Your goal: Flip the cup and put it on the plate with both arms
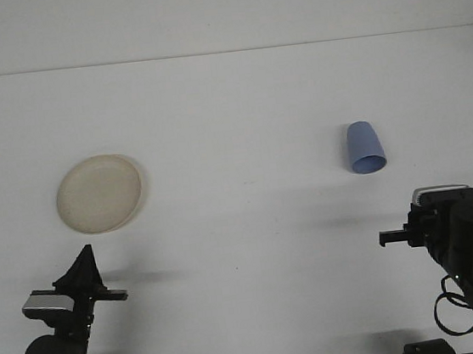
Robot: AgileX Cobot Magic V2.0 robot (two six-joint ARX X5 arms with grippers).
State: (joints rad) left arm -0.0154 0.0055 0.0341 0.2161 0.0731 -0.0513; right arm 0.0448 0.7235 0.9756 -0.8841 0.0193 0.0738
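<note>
A blue cup (365, 148) sits on the white table at the right, its wide rim on the near, lower side, lying on its side. At the left lies a cream round plate (99, 193) with nothing on it. My left gripper (84, 264) rests low at the front left, just below the plate, its fingers closed to a point and holding nothing. My right gripper (430, 225) is raised at the front right, below and slightly right of the cup and well apart from it. From this angle its tip is hidden by the arm.
The white table (231, 126) runs back to a plain wall. Between the plate and the cup lies a broad bare stretch of tabletop. Both arm bases stand at the front edge.
</note>
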